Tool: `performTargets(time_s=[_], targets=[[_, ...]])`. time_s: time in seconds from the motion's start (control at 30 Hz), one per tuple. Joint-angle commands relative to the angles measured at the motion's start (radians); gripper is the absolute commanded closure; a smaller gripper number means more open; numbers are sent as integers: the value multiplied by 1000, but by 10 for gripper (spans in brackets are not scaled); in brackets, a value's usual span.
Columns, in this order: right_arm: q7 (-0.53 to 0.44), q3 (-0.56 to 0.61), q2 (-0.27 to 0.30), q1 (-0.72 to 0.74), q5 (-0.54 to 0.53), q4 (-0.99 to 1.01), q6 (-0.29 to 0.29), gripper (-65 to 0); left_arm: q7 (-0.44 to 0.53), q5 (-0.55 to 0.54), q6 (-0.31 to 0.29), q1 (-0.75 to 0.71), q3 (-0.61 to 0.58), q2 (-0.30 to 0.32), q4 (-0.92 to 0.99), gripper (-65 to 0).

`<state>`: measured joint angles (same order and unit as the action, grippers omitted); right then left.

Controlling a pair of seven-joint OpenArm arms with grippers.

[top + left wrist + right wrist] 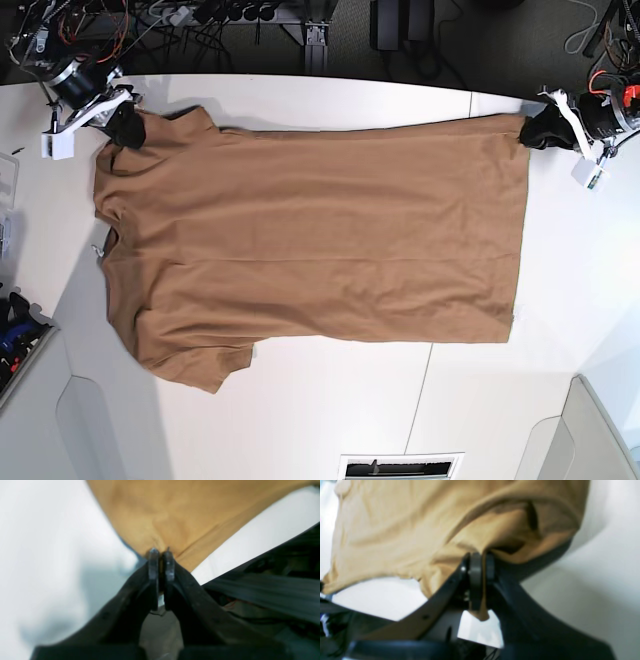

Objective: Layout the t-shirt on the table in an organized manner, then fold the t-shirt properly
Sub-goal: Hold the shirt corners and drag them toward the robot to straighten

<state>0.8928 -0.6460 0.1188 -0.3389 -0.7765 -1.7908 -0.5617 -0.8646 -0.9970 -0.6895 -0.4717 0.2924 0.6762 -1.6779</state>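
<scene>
The tan-brown t-shirt [310,250] lies spread sideways on the white table [300,420], neck end to the left and hem to the right. In the base view my left gripper [537,131] is at the far right corner of the hem, shut on the cloth. Its wrist view shows the closed jaws pinching that corner of the t-shirt [175,512], the left gripper [161,552] well above the table [45,542]. My right gripper [127,126] is at the far left, shut on the sleeve. In its wrist view the t-shirt [402,530] bunches over the right gripper [482,556], a strip of fabric between the jaws.
Cables and electronics [230,15] line the far edge behind the table. A thin dark seam [420,400] runs across the near tabletop, and a vent slot [400,467] sits at the front edge. Blue items [15,322] lie at the left edge.
</scene>
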Motion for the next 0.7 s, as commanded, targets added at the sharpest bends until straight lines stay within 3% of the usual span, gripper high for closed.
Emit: performTargets(time_s=[0.0,0.4,0.67], targets=[[-16,-23,11,-10,-29,-40,-11,0,8,-16,-9,0,17,23,-37,0],[-30,-77,12,-66,-34,-249,-11,0,10,-9,-9,10,17,25,-101,0],[-51,-53,14,34,44,-214,-11,0,159,173,-9,94,14,25,-64,0]])
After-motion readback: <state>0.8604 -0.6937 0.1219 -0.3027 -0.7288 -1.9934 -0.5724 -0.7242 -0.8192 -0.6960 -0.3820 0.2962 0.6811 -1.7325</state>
